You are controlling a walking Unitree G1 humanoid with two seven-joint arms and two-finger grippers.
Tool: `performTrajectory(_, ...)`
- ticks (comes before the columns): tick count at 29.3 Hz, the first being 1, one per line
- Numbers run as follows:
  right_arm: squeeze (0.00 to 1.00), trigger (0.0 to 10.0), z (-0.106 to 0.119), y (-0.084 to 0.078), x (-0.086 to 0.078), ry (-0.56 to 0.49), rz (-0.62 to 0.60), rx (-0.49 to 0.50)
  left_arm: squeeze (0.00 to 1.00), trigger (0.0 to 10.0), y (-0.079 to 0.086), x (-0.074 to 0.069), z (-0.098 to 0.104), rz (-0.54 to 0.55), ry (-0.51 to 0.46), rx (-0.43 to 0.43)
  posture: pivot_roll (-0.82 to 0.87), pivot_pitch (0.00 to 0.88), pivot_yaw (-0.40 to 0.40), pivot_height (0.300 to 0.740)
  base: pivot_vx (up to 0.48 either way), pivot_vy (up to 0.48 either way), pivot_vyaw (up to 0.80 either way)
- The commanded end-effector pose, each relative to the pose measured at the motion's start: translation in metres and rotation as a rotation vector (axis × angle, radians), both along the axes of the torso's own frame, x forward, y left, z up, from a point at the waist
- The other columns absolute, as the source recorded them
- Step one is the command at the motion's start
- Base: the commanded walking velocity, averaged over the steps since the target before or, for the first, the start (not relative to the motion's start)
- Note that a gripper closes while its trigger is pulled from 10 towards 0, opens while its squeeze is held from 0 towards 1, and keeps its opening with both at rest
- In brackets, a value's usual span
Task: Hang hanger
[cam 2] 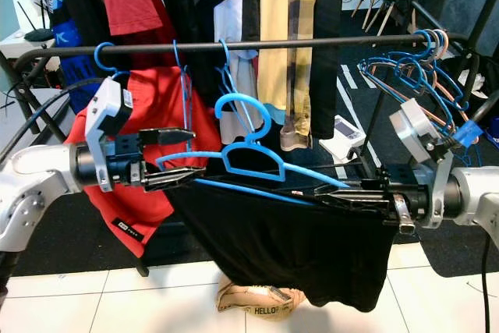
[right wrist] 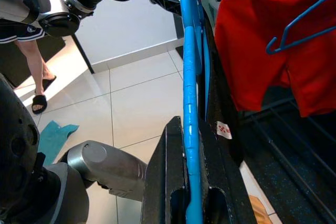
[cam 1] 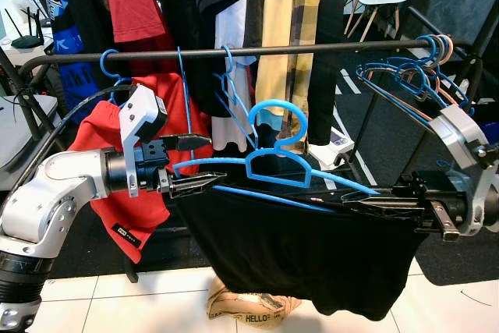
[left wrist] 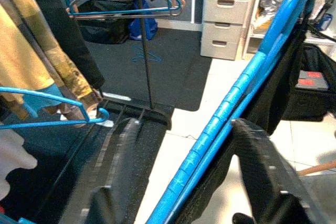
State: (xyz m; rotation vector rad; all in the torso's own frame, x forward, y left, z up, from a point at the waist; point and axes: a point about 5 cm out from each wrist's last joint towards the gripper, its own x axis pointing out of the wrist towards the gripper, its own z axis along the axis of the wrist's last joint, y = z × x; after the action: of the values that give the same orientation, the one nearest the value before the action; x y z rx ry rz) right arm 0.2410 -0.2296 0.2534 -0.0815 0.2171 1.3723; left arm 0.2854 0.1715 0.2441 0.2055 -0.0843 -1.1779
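Hanger (cam 1: 277, 163) with black cloth (cam 1: 296, 247) held level between both arms, below the rail (cam 1: 234, 51).

Left pincer (cam 1: 185, 163) at 9 o'clock: lower finger under the bar's end, upper finger apart above, so open. Right pincer (cam 1: 366, 204) at 3 o'clock, clamped along the bar's other end. Long axis running side to side, roughly parallel to the rail; hook (cam 1: 278, 115) pointing up toward 12 o'clock, short of the rail, nearer the left arm. Below, white floor tiles (cam 1: 86, 302); crowded clothes and spare hangers (cam 1: 413, 76) on the rail.
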Motion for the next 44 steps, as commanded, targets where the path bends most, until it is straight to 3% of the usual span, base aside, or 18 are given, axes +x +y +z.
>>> performTrajectory(1, 0.00, 10.0, 0.006, 0.004, -0.003, -0.037, 0.036, -0.005, 0.00, 0.0, 0.004, -0.003, -0.003, -0.016, 0.028, 0.024, -0.06, 0.027, 0.073, 0.740, 0.000, 0.000, 0.00)
performTrajectory(13, 0.00, 10.0, 0.002, 0.006, 0.000, -0.080, 0.033, -0.060, 0.00, 0.0, 0.000, -0.012, -0.008, -0.124, 0.073, 0.035, -0.06, 0.031, 0.073, 0.740, 0.000, 0.000, 0.00)
performTrajectory(14, 0.44, 10.0, 0.002, 0.007, 0.002, -0.095, 0.026, -0.070, 0.00, 0.0, -0.001, -0.012, -0.008, -0.126, 0.073, 0.034, -0.06, 0.031, 0.073, 0.740, 0.000, 0.000, 0.00)
performTrajectory(15, 0.44, 10.0, 0.002, 0.008, 0.003, -0.096, 0.019, -0.067, 0.00, 0.0, -0.001, -0.012, -0.008, -0.127, 0.072, 0.034, -0.06, 0.029, 0.075, 0.740, 0.000, 0.000, 0.00)
performTrajectory(16, 1.00, 10.0, 0.003, 0.009, 0.004, -0.092, 0.020, -0.053, 0.00, 0.0, -0.001, -0.012, -0.007, -0.129, 0.067, 0.034, -0.06, 0.029, 0.074, 0.740, 0.000, 0.000, 0.00)
performTrajectory(27, 1.00, 10.0, 0.026, 0.013, 0.004, -0.131, 0.105, 0.007, 0.00, 0.0, -0.005, -0.010, -0.006, -0.146, 0.051, 0.035, -0.06, 0.022, 0.072, 0.740, 0.000, 0.000, 0.00)
performTrajectory(32, 1.00, 10.0, 0.042, 0.023, 0.011, -0.172, 0.181, 0.013, 0.00, 0.0, -0.019, -0.010, -0.007, -0.193, 0.026, 0.055, -0.07, 0.018, 0.071, 0.740, 0.000, 0.000, 0.00)
performTrajectory(33, 0.95, 10.0, 0.043, 0.024, 0.014, -0.183, 0.178, -0.002, 0.00, 0.0, -0.022, -0.010, -0.007, -0.204, 0.021, 0.060, -0.06, 0.015, 0.069, 0.740, 0.000, 0.000, 0.00)
performTrajectory(34, 0.00, 10.0, 0.044, 0.025, 0.017, -0.190, 0.175, -0.013, 0.00, 0.0, -0.023, -0.010, -0.007, -0.210, 0.019, 0.063, -0.06, 0.015, 0.069, 0.740, 0.000, 0.000, 0.00)
performTrajectory(40, 0.00, 10.0, 0.046, 0.020, 0.036, -0.243, 0.099, -0.074, 0.00, 0.0, -0.024, -0.007, -0.003, -0.207, -0.009, 0.067, -0.06, 0.009, 0.060, 0.740, 0.000, 0.000, 0.00)
performTrajectory(44, 0.00, 10.0, 0.039, 0.017, 0.037, -0.213, 0.093, -0.122, 0.00, 0.0, -0.023, -0.006, -0.001, -0.198, -0.019, 0.065, -0.06, 0.009, 0.060, 0.740, 0.000, 0.000, 0.00)
